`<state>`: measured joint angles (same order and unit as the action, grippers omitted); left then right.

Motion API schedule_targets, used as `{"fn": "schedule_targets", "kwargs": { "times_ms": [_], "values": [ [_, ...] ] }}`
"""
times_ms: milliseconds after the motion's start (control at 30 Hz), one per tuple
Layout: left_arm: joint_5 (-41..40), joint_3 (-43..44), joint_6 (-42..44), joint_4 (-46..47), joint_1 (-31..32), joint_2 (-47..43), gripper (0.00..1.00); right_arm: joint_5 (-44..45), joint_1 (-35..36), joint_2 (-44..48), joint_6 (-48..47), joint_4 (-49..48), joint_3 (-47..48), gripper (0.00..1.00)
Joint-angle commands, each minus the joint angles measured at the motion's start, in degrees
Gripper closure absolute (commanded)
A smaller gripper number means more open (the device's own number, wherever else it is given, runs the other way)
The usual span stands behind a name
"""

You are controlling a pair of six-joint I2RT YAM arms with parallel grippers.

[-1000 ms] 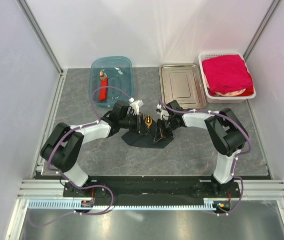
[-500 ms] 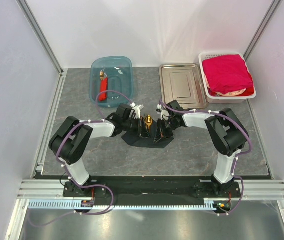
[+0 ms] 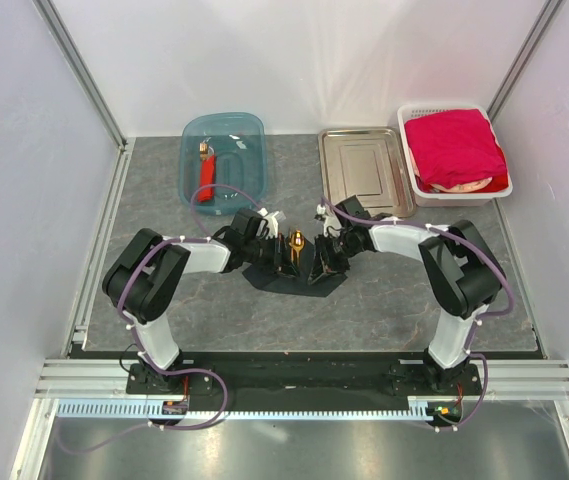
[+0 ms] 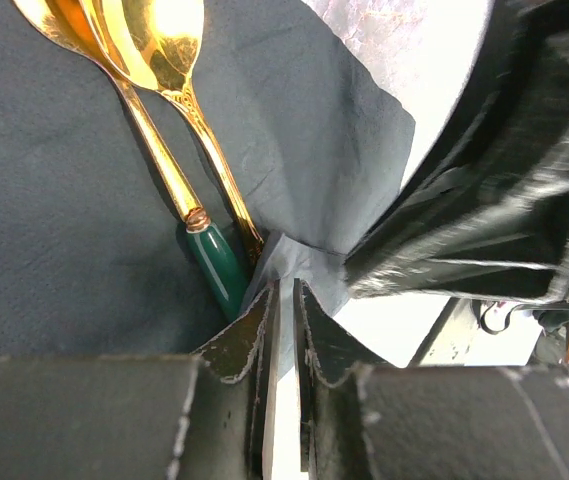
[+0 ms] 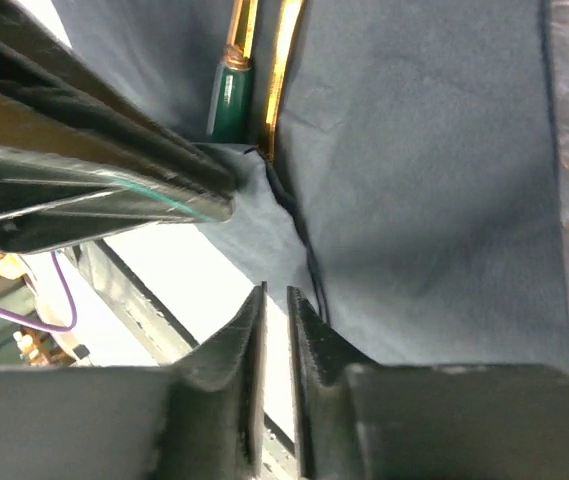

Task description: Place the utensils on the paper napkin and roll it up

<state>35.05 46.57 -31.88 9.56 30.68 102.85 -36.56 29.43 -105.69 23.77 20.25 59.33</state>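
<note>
The black paper napkin (image 3: pixel 294 281) lies mid-table between both arms. The gold utensils (image 3: pixel 296 242) lie on it; the left wrist view shows two gold spoons (image 4: pixel 154 40), one with a dark green handle end (image 4: pixel 214 265). My left gripper (image 3: pixel 282 258) sits at the handle ends, its jaws nearly together on a lifted fold of napkin (image 4: pixel 64 200) at its tips (image 4: pixel 284 285). My right gripper (image 3: pixel 322 262) faces it, jaws nearly together at the raised napkin edge (image 5: pixel 424 180), tips (image 5: pixel 275 290) below the green handle (image 5: pixel 229 100).
A blue plastic tub (image 3: pixel 186 150) at the back left holds a red-bodied tool (image 3: pixel 205 182). A steel tray (image 3: pixel 364 170) lies at the back middle. A white basket (image 3: pixel 416 182) with a red cloth (image 3: pixel 454 145) stands at the back right.
My left arm's elbow has swung in towards the middle and its gripper has lowered at the napkin. My right gripper has stayed at the napkin's right edge.
</note>
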Motion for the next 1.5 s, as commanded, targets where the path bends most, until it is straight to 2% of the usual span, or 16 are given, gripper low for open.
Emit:
{"fn": "schedule_targets", "kwargs": {
  "times_ms": [0,167,367,467,567,767,933,1100,1467],
  "values": [
    [-0.5,1.3,-0.9,1.2,-0.2,0.7,0.83,2.1,-2.0,5.2,-1.4,3.3,2.5,0.68],
    [-0.5,1.2,-0.6,1.2,-0.2,0.6,0.83,6.9,-5.7,8.1,-3.6,8.4,1.1,0.38],
    [-0.5,1.2,-0.7,1.4,-0.2,1.0,0.83,13.2,-7.7,9.6,-5.6,9.6,-1.8,0.31],
    [-0.5,1.2,-0.6,1.4,-0.2,0.7,0.83,16.9,-7.9,10.0,-6.1,9.5,-2.4,0.22],
    [-0.4,1.2,-0.6,1.3,-0.2,0.7,0.83,17.0,-8.0,8.8,-5.3,8.8,-2.9,0.2],
    [-0.6,1.1,-0.6,1.3,-0.1,0.6,0.83,12.0,-7.9,4.1,-4.0,5.9,-3.3,0.2],
    [-0.7,1.3,-0.6,1.3,-0.2,0.7,0.83,2.4,-7.8,0.0,-1.8,3.3,-3.2,0.24],
    [-0.6,1.4,-0.5,1.3,-0.2,1.0,0.83,-2.6,-7.9,-0.2,0.7,0.0,-2.5,0.28],
    [-0.4,1.4,-0.6,1.3,-0.2,1.0,0.83,-8.4,-7.8,3.7,6.6,-6.5,-3.3,0.51]
  ]
}}
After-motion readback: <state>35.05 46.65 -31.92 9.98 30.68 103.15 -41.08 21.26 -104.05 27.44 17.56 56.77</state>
